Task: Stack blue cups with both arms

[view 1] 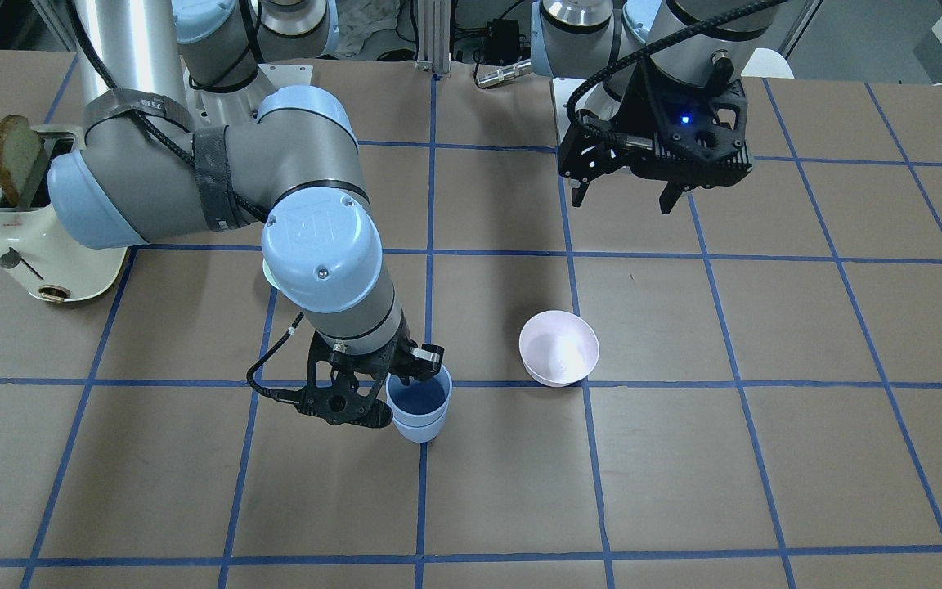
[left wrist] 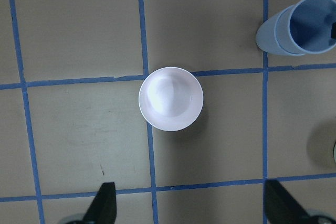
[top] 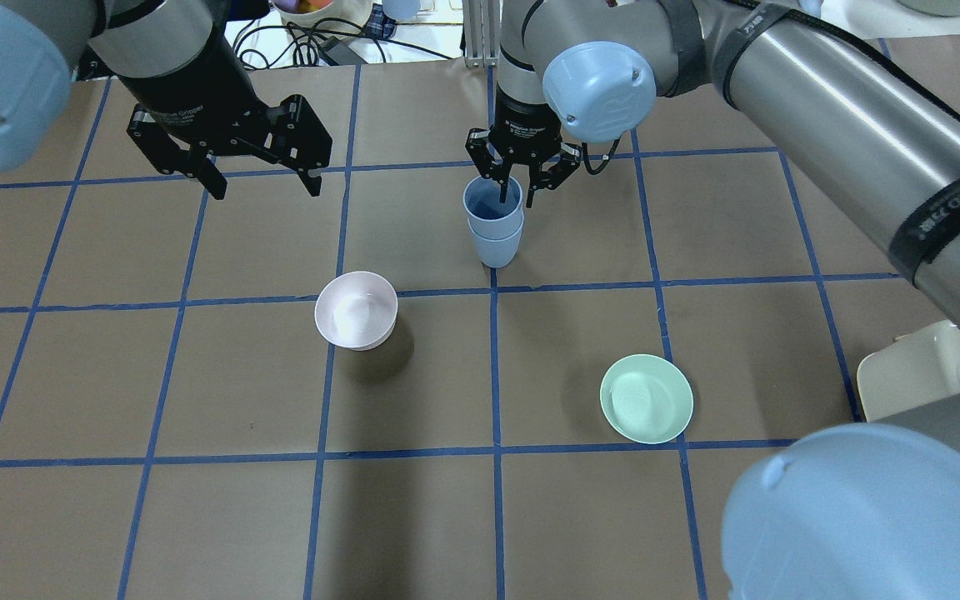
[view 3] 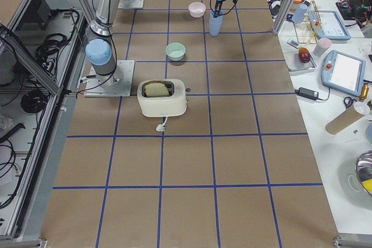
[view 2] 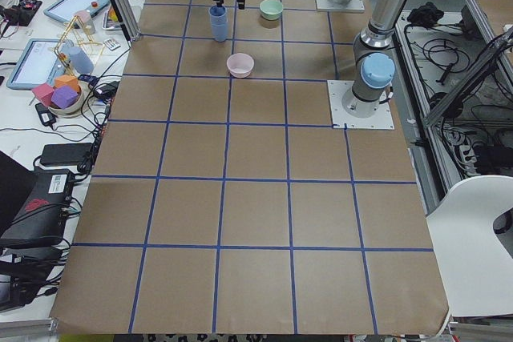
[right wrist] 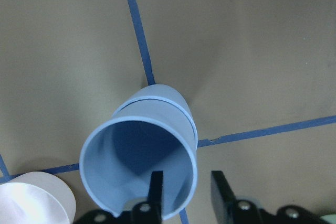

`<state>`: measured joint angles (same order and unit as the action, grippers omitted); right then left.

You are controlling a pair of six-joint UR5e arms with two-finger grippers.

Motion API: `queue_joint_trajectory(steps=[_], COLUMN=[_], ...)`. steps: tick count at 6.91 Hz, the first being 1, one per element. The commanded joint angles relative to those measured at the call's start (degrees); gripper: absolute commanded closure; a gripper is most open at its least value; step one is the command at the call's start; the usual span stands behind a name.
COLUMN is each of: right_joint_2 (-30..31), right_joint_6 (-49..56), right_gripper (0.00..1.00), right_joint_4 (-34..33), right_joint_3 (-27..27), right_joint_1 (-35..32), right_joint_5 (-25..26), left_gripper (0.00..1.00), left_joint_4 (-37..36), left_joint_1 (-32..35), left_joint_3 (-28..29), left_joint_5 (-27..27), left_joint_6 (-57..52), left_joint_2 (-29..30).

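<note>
Front-facing: the blue cups (view 1: pixel 419 419), two small matte periwinkle-blue tapered plastic tumblers, stood nested one inside the other on the brown paper-covered bench (view 1: pixel 684 491). They were upright, mouths up. The right hand (view 1: pixel 415 370) was right on top of them at the rim. The left hand (view 1: pixel 624 198) hung high and well apart, released and empty. A round pale pink bowl (view 1: pixel 559 348) sat between the two hands.

Overhead: the right hand (top: pixel 516 197) had one finger down inside the top cup and one outside. The blue cups (top: pixel 494 242) had a vertical long axis, in line with the hand's approach. The right arm was clearly nearer. The left hand (top: pixel 265 188) was off to the side, and a round mint-green bowl (top: pixel 647 398) lay well clear.

Exterior left and right: the stack was small and far, and nothing new could be told. A cream toaster (view 3: pixel 163 98) with toast stood near the robot's base.

Left wrist: the pale pink bowl lay below, with the stack at the frame's corner.

Right wrist: the fingers (right wrist: pixel 156 188) straddled the top cup's wall with gaps on both sides, so the hand was released, not gripping.

Judgement: the stack looked done. The next move would likely be a straight lift along the cup axis, since any sideways drift could tip the stack.
</note>
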<state>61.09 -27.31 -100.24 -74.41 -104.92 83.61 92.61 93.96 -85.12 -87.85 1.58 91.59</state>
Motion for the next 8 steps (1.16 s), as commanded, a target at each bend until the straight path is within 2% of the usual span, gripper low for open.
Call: queue_joint_trajectory(steps=[1,3,6,7,8], right_joint_2=[2.44,8.4,20.61,23.87,25.38], right_joint_6=[1.45,18.07,23.17,22.83,22.48], right_gripper=[0.0,0.0,0.0,0.0,0.0], right_joint_4=[0.48,3.98,6.28,7.59,11.35], right_joint_3=[0.67,-1.78,-11.87,-14.25,-14.19], right_joint_1=[4.34,12.17,16.85,16.86,16.86], right_joint_5=[-0.02,0.14,4.1,4.8,6.98], left_gripper=[0.0,0.0,0.0,0.0,0.0], left_joint_4=[-0.07,0.02,-0.07,-0.07,-0.07], left_joint_1=[0.0,0.0,-0.09,0.0,-0.09], left_joint_3=[-0.04,0.05,0.22,0.22,0.22], left_joint_5=[0.04,0.04,0.04,0.04,0.04], left_joint_6=[0.0,0.09,0.0,0.0,0.0], left_joint_2=[0.17,0.08,0.08,-0.09,-0.27])
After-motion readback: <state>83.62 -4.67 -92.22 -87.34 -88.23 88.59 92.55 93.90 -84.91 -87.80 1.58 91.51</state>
